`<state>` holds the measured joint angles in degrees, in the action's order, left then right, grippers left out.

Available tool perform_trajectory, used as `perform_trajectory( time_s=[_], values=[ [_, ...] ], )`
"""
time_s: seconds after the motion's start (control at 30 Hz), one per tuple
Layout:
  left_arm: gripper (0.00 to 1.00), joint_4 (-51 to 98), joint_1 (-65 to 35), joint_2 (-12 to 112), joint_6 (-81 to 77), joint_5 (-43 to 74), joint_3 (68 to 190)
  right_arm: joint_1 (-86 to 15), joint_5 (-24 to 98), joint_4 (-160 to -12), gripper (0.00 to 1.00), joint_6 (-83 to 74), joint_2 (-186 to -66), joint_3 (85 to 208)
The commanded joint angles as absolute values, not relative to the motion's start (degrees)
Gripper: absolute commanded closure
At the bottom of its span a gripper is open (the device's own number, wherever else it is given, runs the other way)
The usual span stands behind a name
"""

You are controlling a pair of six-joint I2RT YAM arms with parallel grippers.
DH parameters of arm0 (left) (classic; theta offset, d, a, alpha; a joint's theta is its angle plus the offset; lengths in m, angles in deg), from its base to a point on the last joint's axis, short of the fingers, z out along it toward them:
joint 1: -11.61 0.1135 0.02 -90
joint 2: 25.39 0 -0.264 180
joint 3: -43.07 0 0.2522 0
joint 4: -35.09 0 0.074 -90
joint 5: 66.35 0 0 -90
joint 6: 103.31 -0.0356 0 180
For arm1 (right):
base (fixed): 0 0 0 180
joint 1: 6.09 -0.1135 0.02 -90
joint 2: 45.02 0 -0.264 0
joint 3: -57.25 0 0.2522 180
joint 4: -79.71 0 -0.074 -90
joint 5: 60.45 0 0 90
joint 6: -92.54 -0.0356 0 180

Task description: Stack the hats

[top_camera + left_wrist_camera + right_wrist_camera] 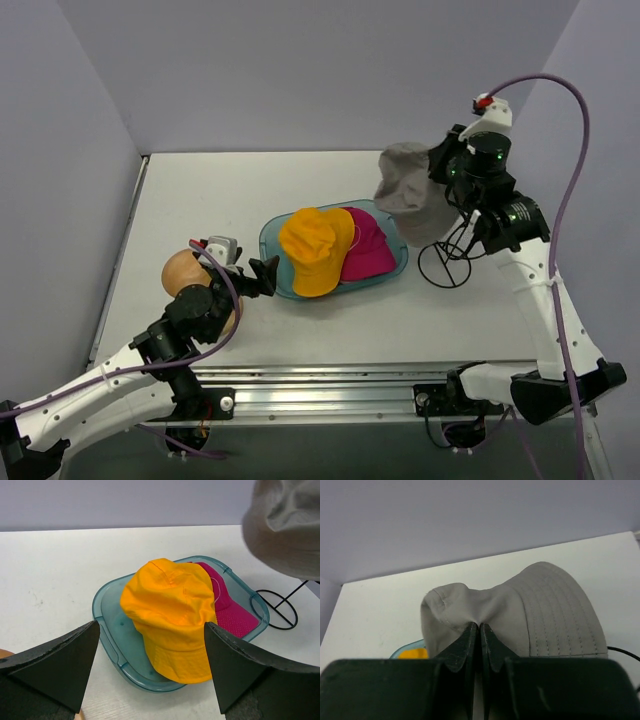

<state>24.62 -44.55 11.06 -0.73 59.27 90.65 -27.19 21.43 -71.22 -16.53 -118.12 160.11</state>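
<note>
**Right arm.** The base is at the near right corner. The links rise steeply to a wrist held high over the right side of the table [200,190].

**Right gripper [479,626].** The jaws are pressed together, pinching a fold of cloth at the crown of the grey hat [535,610].

**Grey hat.** It is off the table and hangs from that pinch with its brim drooping. It sits in the air just right of the teal tray [270,240] and over the black wire stand [445,262], apart from the other hats.

**Left arm.** The base is at the near left corner. The elbow is folded and the forearm runs low toward the centre, with the wrist about level.

**Left gripper [150,630].** The fingers are spread wide with nothing between them. It points right and is well above the level of the teal tray's rim, not touching it.

**Yellow-orange hat [315,248].** It lies in the left half of the teal tray, crown up. It overlaps the left edge of the magenta hat [368,245], and its near part reaches over the tray's near rim.

**Magenta hat.** It lies in the right half of the same tray, partly under the yellow-orange hat.

**Teal tray.** It sits around the middle of the table, between the two arms.

**Black wire stand.** It stands on the table just right of the tray.

**Wooden stand [185,272].** Its round top shows at the near left, just left of the left gripper. It is partly hidden by the left arm.
</note>
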Motion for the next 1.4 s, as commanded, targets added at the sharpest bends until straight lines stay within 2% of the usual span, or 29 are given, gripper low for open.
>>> perform_trajectory(
  time_s=[0.0,0.47,0.73,1.0,1.1,1.37],
  values=[
    [0.06,27.5,-44.7,11.3,-1.6,59.7,91.5,-20.8,20.0,-70.1,1.00,-18.0,-113.2,157.2],
    [0.06,27.3,-44.7,11.1,-1.4,59.7,91.4,-4.5,20.9,-73.6,1.00,-20.5,-101.5,133.4],
    [0.06,27.0,-44.7,12.4,-1.4,60.0,92.0,1.6,21.3,-76.1,1.00,-21.0,-100.7,130.0],
    [0.06,27.2,-44.7,13.5,-1.3,59.8,92.1,13.6,32.1,-78.7,1.00,-22.2,-103.2,128.3],
    [0.06,27.3,-44.7,13.4,-1.3,59.8,92.0,15.1,35.2,-80.3,1.00,-22.7,-103.0,126.2],
    [0.06,27.5,-44.7,13.8,-1.4,59.6,92.0,16.3,33.9,-82.8,1.00,-23.4,-101.2,121.1]
  ],
)
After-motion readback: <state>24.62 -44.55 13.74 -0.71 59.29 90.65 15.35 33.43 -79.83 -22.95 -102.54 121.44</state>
